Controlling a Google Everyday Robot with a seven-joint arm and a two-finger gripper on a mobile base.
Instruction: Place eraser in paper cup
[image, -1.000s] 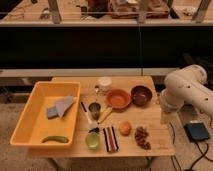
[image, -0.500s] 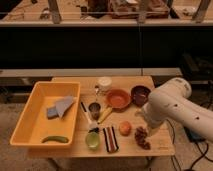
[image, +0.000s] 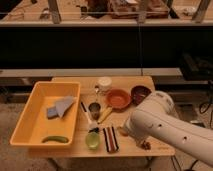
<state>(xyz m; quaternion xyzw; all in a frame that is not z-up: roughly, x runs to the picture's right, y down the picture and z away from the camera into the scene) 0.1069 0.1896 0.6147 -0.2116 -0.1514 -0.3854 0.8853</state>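
The eraser (image: 110, 138), a flat block with black, red and white stripes, lies at the table's front edge, beside the light green cup (image: 92, 140). The paper cup (image: 104, 84), white and round, stands upright at the back middle of the table. My white arm (image: 156, 122) reaches in from the lower right and covers the front right of the table. Its near end is just right of the eraser. The gripper itself is partly hidden behind this arm link, but a tan fingertip shows.
A yellow tray (image: 30, 117) on the left holds a grey cloth (image: 59, 107) and a green pod (image: 55, 139). A dark metal cup (image: 94, 108), an orange bowl (image: 118, 99), a dark red bowl (image: 140, 93) and utensils (image: 86, 114) stand mid-table.
My arm has swung from the table's right side leftward and toward the camera. It now covers the orange fruit and most of the dark cluster at the front right.
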